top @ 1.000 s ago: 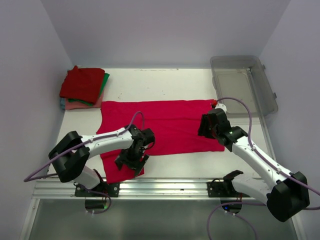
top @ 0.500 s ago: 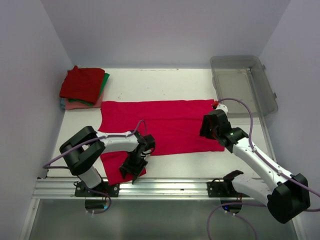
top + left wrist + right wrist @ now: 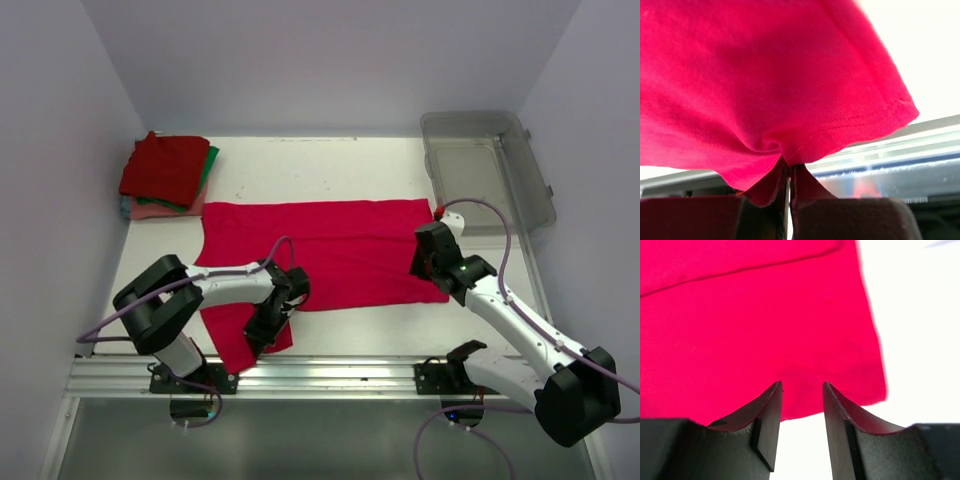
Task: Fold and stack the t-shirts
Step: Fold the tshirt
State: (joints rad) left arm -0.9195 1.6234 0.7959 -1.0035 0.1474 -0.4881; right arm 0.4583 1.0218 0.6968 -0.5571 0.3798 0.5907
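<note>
A bright crimson-pink t-shirt (image 3: 330,250) lies spread flat in the middle of the table. My left gripper (image 3: 262,335) sits low on its near-left sleeve. In the left wrist view the jaws (image 3: 789,167) are shut on a pinched fold of the sleeve hem, and the cloth (image 3: 765,75) bunches up above them. My right gripper (image 3: 428,262) is at the shirt's near-right corner. Its fingers (image 3: 802,387) stand apart over the cloth's near edge (image 3: 765,315), with nothing between them. Folded dark red, green and salmon-pink t-shirts (image 3: 165,175) are stacked at the back left.
A clear grey plastic bin (image 3: 490,170) stands at the back right, close behind the right arm. The metal rail (image 3: 330,375) runs along the table's near edge, just in front of the left gripper. White walls close in the left, back and right sides.
The left gripper came down onto the sleeve and shut on its hem. The right gripper shifted slightly right toward the shirt's corner and its jaws narrowed.
</note>
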